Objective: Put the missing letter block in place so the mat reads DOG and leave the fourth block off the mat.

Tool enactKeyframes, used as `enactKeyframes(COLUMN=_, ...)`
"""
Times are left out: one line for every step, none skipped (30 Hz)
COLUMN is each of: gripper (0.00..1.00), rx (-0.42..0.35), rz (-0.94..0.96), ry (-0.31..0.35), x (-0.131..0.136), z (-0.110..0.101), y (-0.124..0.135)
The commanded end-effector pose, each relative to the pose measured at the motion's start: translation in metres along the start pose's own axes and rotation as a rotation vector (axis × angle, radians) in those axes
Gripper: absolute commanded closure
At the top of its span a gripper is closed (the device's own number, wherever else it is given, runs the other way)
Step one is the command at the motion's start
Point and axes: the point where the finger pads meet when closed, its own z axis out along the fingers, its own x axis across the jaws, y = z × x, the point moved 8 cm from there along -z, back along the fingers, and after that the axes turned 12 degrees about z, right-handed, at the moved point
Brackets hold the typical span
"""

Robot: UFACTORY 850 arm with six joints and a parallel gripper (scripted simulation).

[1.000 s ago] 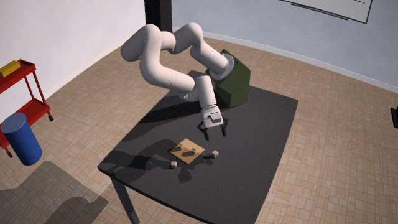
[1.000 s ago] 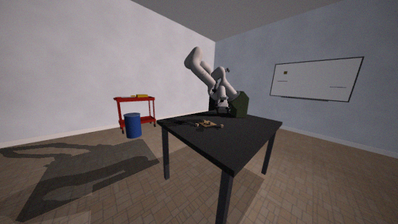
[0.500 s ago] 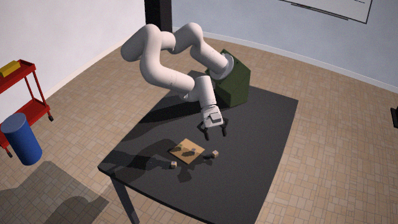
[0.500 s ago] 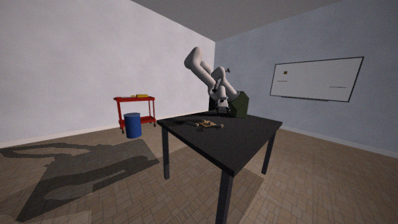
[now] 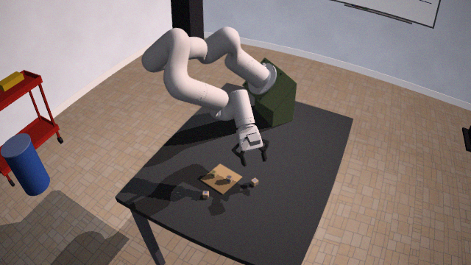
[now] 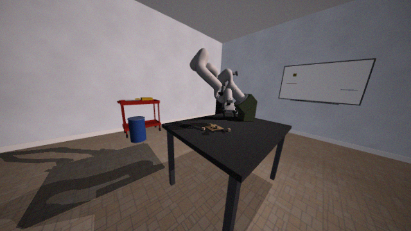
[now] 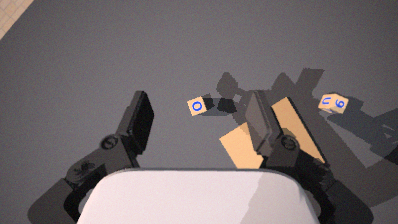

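My gripper (image 5: 253,157) (image 6: 230,112) (image 7: 199,102) is open and empty. It hangs above the table on the base side of the tan mat (image 5: 222,188) (image 6: 212,128) (image 7: 239,148). Two small blocks (image 5: 213,172) (image 5: 229,177) lie on the mat; their letters are too small to read, and my right finger hides them in the wrist view. A block with a blue "O" on top (image 7: 196,105) (image 5: 255,181) (image 6: 228,129) lies off the mat, just below and ahead of my fingers. Another block (image 7: 334,103) (image 5: 205,194) (image 6: 203,129) lies off the mat on the other side.
The dark table (image 5: 294,165) (image 6: 244,147) carries the green base box (image 5: 280,99) (image 6: 247,110) at its back. A red cart (image 5: 22,107) (image 6: 141,112) and a blue barrel (image 5: 23,163) (image 6: 137,129) stand on the floor, well away.
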Motion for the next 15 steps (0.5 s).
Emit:
enactKeyframes(gripper=0.00, rx=0.003, rz=0.010, ry=-0.002, x=0.058, z=-0.016, y=0.003)
enactKeyframes(gripper=0.00, rx=0.003, rz=0.010, ry=-0.002, x=0.058, z=-0.016, y=0.003)
enactKeyframes(gripper=0.00, rx=0.003, rz=0.010, ry=-0.002, x=0.058, z=-0.016, y=0.003)
enactKeyframes(gripper=0.00, rx=0.003, rz=0.007, ry=-0.001, x=0.078, z=-0.025, y=0.005)
enactKeyframes(gripper=0.00, rx=0.003, rz=0.002, ry=0.000, x=0.092, z=-0.032, y=0.007)
enactKeyframes(gripper=0.00, rx=0.003, rz=0.000, ry=0.001, x=0.097, z=-0.034, y=0.008)
enactKeyframes(gripper=0.00, rx=0.003, rz=0.000, ry=0.001, x=0.097, z=-0.034, y=0.008)
enactKeyframes(gripper=0.00, rx=0.002, rz=-0.003, ry=0.002, x=0.103, z=-0.038, y=0.009)
enactKeyframes(gripper=0.00, rx=0.002, rz=-0.004, ry=0.002, x=0.104, z=-0.038, y=0.009)
enactKeyframes(gripper=0.00, rx=0.002, rz=-0.004, ry=0.002, x=0.104, z=-0.038, y=0.009)
enactKeyframes(gripper=0.00, rx=0.002, rz=-0.004, ry=0.002, x=0.104, z=-0.038, y=0.009)
enactKeyframes(gripper=0.00, rx=0.002, rz=-0.004, ry=0.002, x=0.104, z=-0.038, y=0.009)
enactKeyframes(gripper=0.00, rx=0.002, rz=-0.004, ry=0.002, x=0.104, z=-0.038, y=0.009)
enactKeyframes(gripper=0.00, rx=0.002, rz=-0.004, ry=0.002, x=0.104, z=-0.038, y=0.009)
enactKeyframes(gripper=0.00, rx=0.002, rz=-0.004, ry=0.002, x=0.104, z=-0.038, y=0.009)
